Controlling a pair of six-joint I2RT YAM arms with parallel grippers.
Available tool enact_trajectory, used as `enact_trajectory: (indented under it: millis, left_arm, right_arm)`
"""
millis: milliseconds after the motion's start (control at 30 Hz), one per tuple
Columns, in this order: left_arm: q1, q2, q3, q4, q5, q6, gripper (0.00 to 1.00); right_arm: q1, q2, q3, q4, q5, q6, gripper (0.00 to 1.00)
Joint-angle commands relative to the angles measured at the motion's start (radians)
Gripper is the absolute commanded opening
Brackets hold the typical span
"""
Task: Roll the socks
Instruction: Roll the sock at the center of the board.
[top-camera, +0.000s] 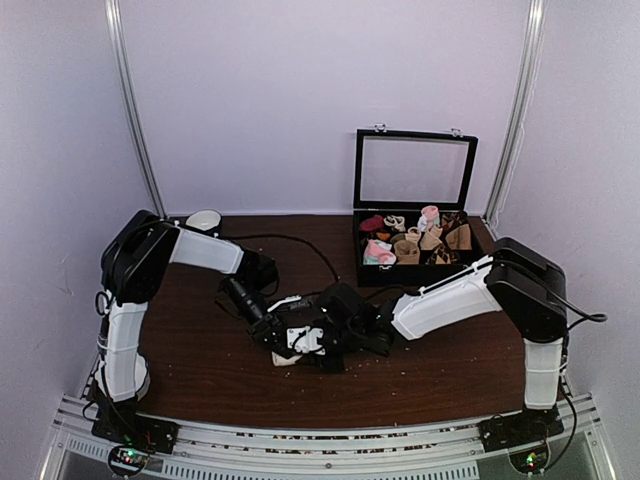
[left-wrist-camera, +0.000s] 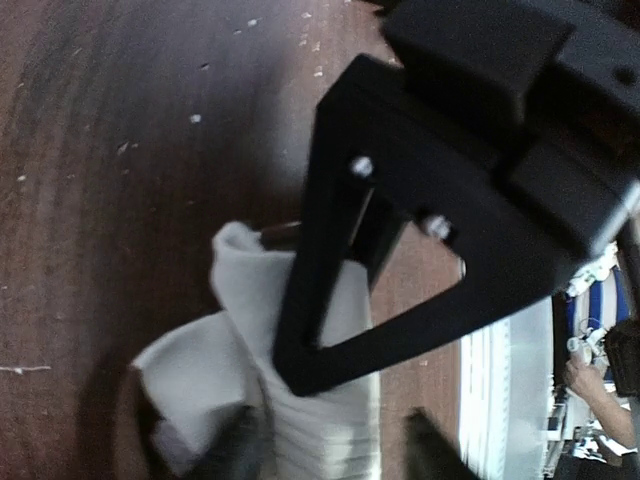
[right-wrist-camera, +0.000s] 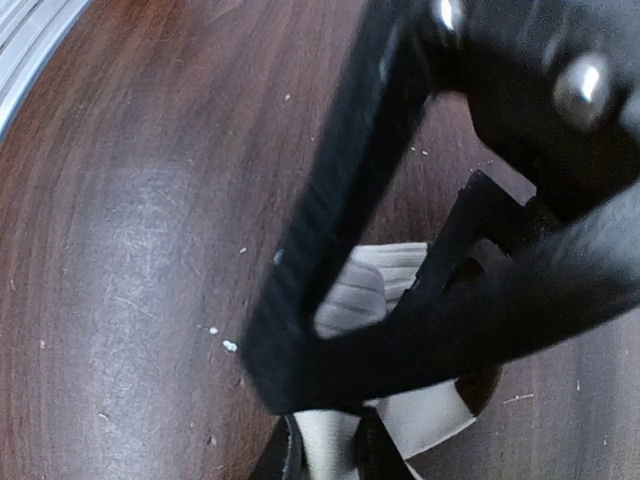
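Note:
The socks (left-wrist-camera: 300, 330) lie bunched on the dark wooden table, pale whitish fabric with a ribbed cuff. From above only a small pale scrap of them (top-camera: 288, 356) shows under the two grippers, which meet at the table's middle. My left gripper (left-wrist-camera: 333, 455) is open, its fingers on either side of the ribbed cuff. My right gripper (right-wrist-camera: 330, 452) is shut on a fold of the socks (right-wrist-camera: 345, 300). In the left wrist view the right gripper's black finger (left-wrist-camera: 330, 300) crosses over the fabric. In the top view the left gripper (top-camera: 296, 338) and right gripper (top-camera: 335, 342) nearly touch.
An open black box (top-camera: 415, 273) with a raised glass lid stands at the back right, holding several rolled socks, among them a pink and white roll (top-camera: 378, 252). A white cup (top-camera: 204, 220) sits at the back left. A black cable (top-camera: 300, 243) crosses the table. Pale crumbs dot the wood.

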Motion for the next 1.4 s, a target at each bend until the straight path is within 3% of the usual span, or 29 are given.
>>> enact_trajectory:
  millis: [0,100,267,500,900,1367]
  left_arm:
    - [0.013,-0.08,-0.001,-0.025,-0.041,0.021,0.98]
    - [0.052,-0.154,-0.03,0.009,-0.095,-0.028,0.98]
    - [0.064,-0.25,-0.112,0.185,-0.317,-0.137,0.98]
    - [-0.023,-0.168,-0.056,0.188,-0.489,-0.196,0.98]
    - [-0.089,-0.035,0.075,0.164,-0.6,-0.23,0.98]
    - [-0.233,-0.064,-0.029,0.354,-0.978,-0.182,0.98]
  right_arm:
    - [-0.004,0.047,0.013,-0.112,-0.027,0.006,0.1]
    - [-0.005,0.046,0.012,-0.136,-0.045,0.04,0.04]
    - [0.002,0.019,-0.011,-0.163,-0.004,0.147,0.01]
    - [0.019,-0.042,-0.067,-0.179,0.035,0.271,0.0]
    - [0.056,-0.03,-0.02,-0.24,0.091,0.364,0.0]
    - [0.107,0.007,0.024,-0.32,0.2,0.555,0.0]
